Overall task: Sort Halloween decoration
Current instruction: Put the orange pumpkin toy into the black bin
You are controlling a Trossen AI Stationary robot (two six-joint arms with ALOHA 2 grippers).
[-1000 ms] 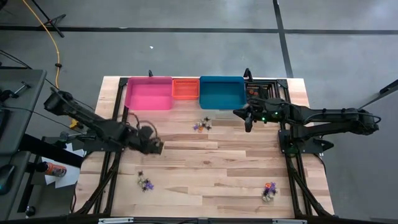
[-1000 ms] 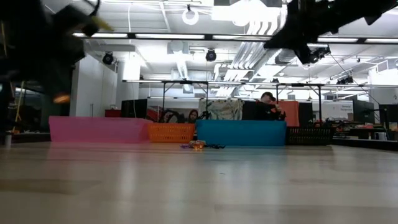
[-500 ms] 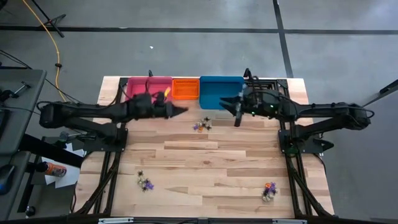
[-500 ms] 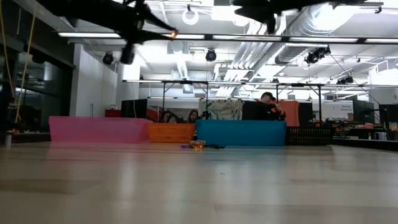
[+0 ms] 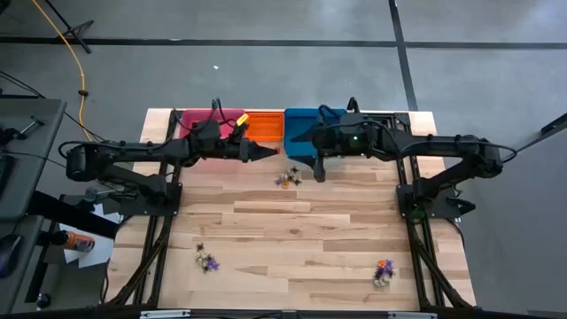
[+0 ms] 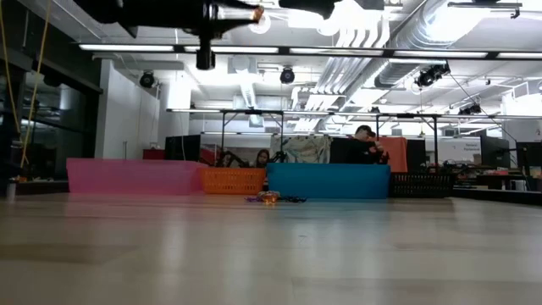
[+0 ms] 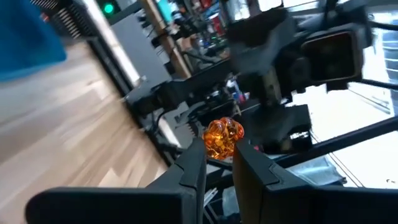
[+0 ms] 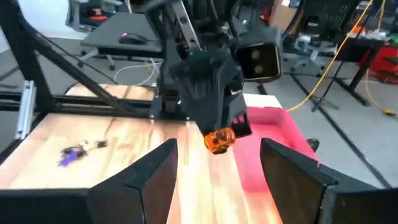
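Note:
My left gripper (image 5: 268,152) reaches level from the table's left, just on the near side of the orange bin (image 5: 264,126). It is shut on an orange trinket (image 7: 222,137), which also shows in the right wrist view (image 8: 219,140). My right gripper (image 5: 306,152) is open at the blue bin's (image 5: 306,124) near left corner and faces the left gripper tip to tip. Its fingers (image 8: 155,174) stand wide on either side of the trinket without touching it. Small piles of Halloween decoration lie on the table at the far middle (image 5: 288,177), near left (image 5: 206,260) and near right (image 5: 383,272). My left gripper pinches the orange trinket (image 7: 219,144) between its two fingertips, at their very ends. The fingers lie level and point toward the table's right. The trinket sticks out past the tips, lifted well clear of the table.
Along the far edge stand a pink bin (image 5: 205,124), the orange bin, the blue bin and a black bin (image 5: 381,120). The wooden table's (image 5: 292,230) middle holds nothing. People and desks show in the room beyond (image 6: 364,140).
My left gripper has risen from the table's left middle and swung toward the far edge and right, turning from pointing down to level, with the orange trinket in its tips. My right gripper has risen, moved toward the table's left along the blue bin and opened.

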